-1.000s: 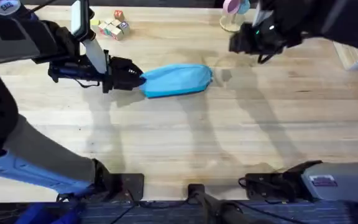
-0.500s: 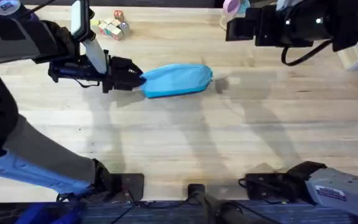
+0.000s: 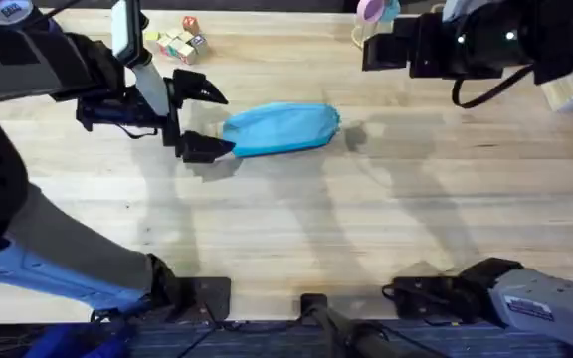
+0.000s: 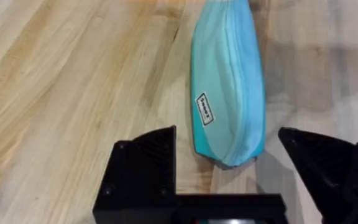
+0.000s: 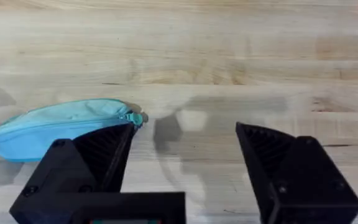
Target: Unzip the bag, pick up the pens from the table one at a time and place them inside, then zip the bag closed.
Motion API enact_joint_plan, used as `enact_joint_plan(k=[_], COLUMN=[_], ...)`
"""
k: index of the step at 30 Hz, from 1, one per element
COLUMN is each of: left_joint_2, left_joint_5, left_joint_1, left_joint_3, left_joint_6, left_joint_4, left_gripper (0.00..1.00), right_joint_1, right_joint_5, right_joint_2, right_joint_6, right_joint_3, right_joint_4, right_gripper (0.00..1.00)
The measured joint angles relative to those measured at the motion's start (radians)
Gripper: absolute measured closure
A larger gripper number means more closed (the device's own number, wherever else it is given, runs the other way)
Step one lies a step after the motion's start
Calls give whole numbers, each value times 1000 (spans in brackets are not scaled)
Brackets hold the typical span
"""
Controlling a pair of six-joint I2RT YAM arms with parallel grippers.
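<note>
One soft bag, zipped shut, lying mid-table between two released grippers.

The bag looks light, limp fabric that would crumple and slide on the table, so one end likely needs pinning while the small pull tab at its far end is pinched. Left gripper has its jaws spread wide around the near end, not touching it; right gripper hangs open, well apart. Count: one bag, one tab, no pens in view, a few blocks beyond.
</note>
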Motion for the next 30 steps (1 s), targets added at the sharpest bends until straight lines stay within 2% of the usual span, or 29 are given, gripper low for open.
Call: enact_joint_plan(k=[5, 14, 16, 18, 21, 22, 23, 24, 28, 30], left_joint_2=[0, -55, -103, -156, -237, -314, -338, -433, -522, -557], left_joint_5=[3, 5, -7, -32, -81, -136, -154, -241, -342, -381], left_joint_1=[0, 0, 0, 0, 0, 0, 0, 0, 0, 0], left_joint_3=[0, 20, 41, 68, 103, 133, 143, 177, 213, 229], left_joint_6=[0, -2, -20, -68, -168, -300, -349, -551, -778, -866], left_joint_4=[4, -167, -197, -206, -206, -209, -210, -211, -230, -252], left_gripper=[8, 5, 5, 4, 5, 5, 5, 5, 6, 5], right_joint_1=[0, 0, 0, 0, 0, 0, 0, 0, 0, 0], right_joint_5=[0, 0, 0, 0, 0, 0, 0, 0, 0, 0], right_joint_2=[0, 0, 0, 0, 0, 0, 0, 0, 0, 0], right_joint_6=[-3, -3, -3, -3, -3, -3, -3, -3, -3, -3], right_joint_3=[0, 0, 0, 0, 0, 0, 0, 0, 0, 0], right_joint_4=[0, -10, -10, -11, -11, -11, -11, -11, -11, -11], right_gripper=[4, 4, 4, 4, 4, 4, 4, 4, 4, 4])
